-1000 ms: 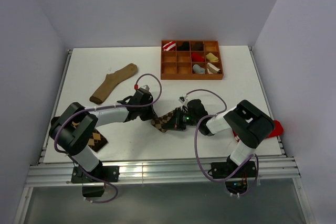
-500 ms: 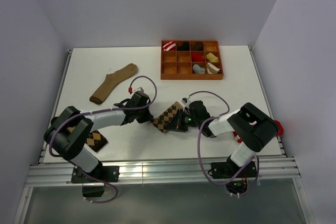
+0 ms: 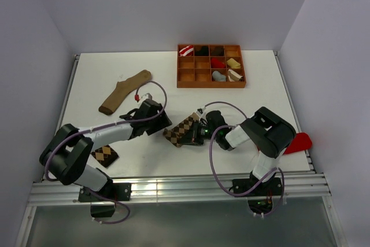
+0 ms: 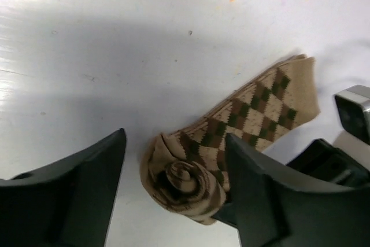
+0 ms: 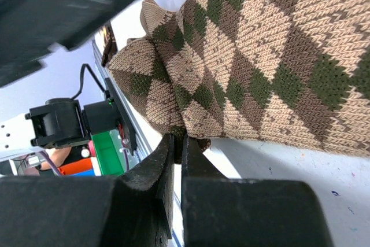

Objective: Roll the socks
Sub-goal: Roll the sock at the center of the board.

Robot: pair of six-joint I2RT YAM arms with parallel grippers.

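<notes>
Over at 8 o'clock on the table [image 3: 87,79], the darker argyle sock [image 3: 104,154] is laid flat, half tucked under the left arm's elbow. Up around 10 o'clock, the long tan sock [image 3: 124,92] is stretched out on a diagonal, well apart from everything else.

Closer to the middle, the left gripper [image 3: 159,121] [image 4: 174,136] is moving low with its fingers spread wide. The rolled-up end of the lighter argyle sock [image 3: 185,128] [image 4: 260,105] [image 5: 260,56] is sat between them. From the wrist view the roll is bunched against the right-hand finger, though actual contact can't be confirmed. The unrolled part is left flat, pointing off toward 2 o'clock in that view.

Just past it, around 6 o'clock from the table's centre, the right gripper [image 3: 202,133] [image 5: 176,140] is pressed together, with a bit of that same sock's edge pinched at the tips.

At 1 o'clock, the wooden tray [image 3: 211,84] is set against the far edge. A small grey sock [image 3: 218,76] can be made out in the nearest row, third compartment along. At 4 o'clock, a red object [image 3: 299,142] is partly hidden behind the right arm.
</notes>
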